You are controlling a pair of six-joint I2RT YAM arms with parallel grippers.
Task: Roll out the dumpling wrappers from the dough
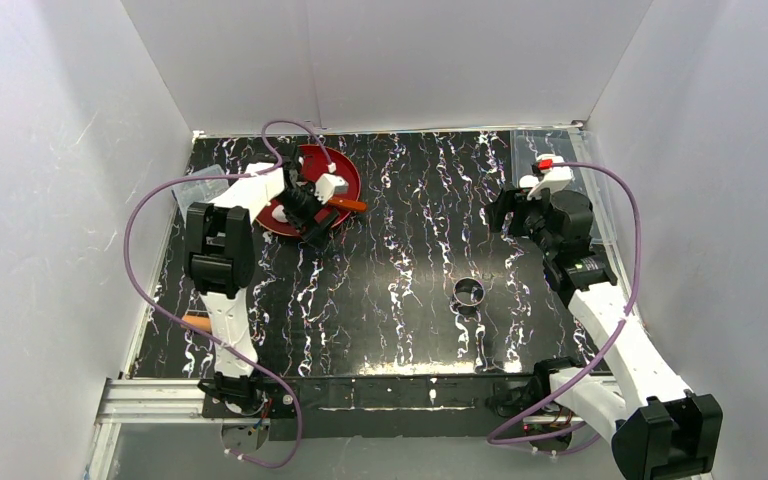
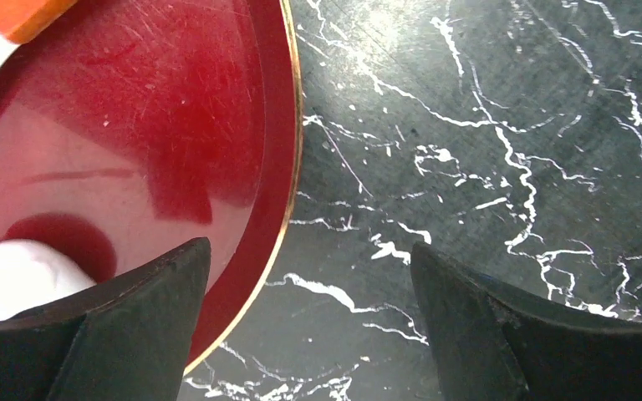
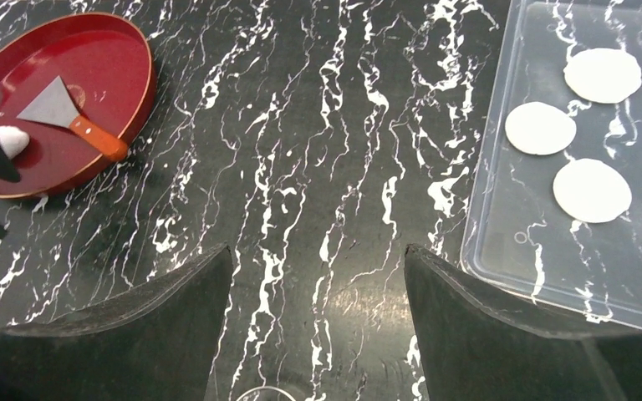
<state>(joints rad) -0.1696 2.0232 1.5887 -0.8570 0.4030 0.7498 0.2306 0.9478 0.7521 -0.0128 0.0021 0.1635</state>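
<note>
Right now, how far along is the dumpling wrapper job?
Done: three round wrappers lie in the clear tray. In hand: nothing; the left gripper hangs open over the red plate beside the dough lump, the right gripper open too. Left: rolling and cutting that lump.

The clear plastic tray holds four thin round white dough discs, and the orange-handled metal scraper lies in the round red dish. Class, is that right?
Not quite. The right wrist view shows three thin round white dough discs in the clear plastic tray, not four. The orange-handled metal scraper does lie in the round red dish.
</note>
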